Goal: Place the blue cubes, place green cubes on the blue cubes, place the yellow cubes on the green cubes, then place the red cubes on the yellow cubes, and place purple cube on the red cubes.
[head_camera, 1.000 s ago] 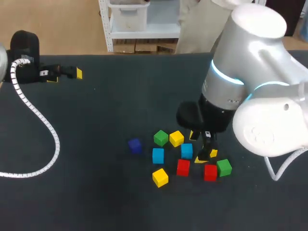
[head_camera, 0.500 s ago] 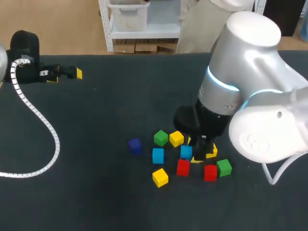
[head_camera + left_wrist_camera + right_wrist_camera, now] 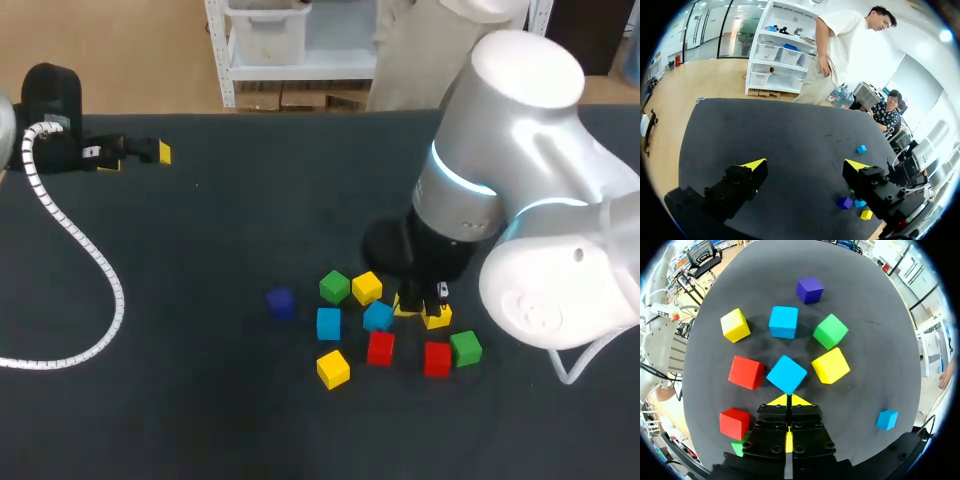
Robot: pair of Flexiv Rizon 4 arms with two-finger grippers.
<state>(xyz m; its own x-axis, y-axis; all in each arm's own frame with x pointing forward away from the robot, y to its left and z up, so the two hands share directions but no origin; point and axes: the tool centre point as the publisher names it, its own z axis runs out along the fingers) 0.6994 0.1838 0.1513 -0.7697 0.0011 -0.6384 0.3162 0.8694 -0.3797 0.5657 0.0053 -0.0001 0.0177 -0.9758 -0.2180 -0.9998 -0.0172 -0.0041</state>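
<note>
Blue cube (image 3: 377, 316) nudged askew, right pincer (image 3: 788, 401) closed (green cube (image 3: 738, 447) half-hidden)

The bench (image 3: 200, 300) top is dark and dull, like soft cloth. The blue cube (image 3: 786, 374) just ahead of the right claw (image 3: 788, 401) is smooth but not shiny. That claw and the left claw (image 3: 805, 167) look like dull black plastic. The right arm (image 3: 520, 90) has a smooth, shiny silver shell. The cable (image 3: 118, 292) lying on the bench wears a white plastic coil.

Eleven cubes (image 3: 786, 374), five colours
</note>
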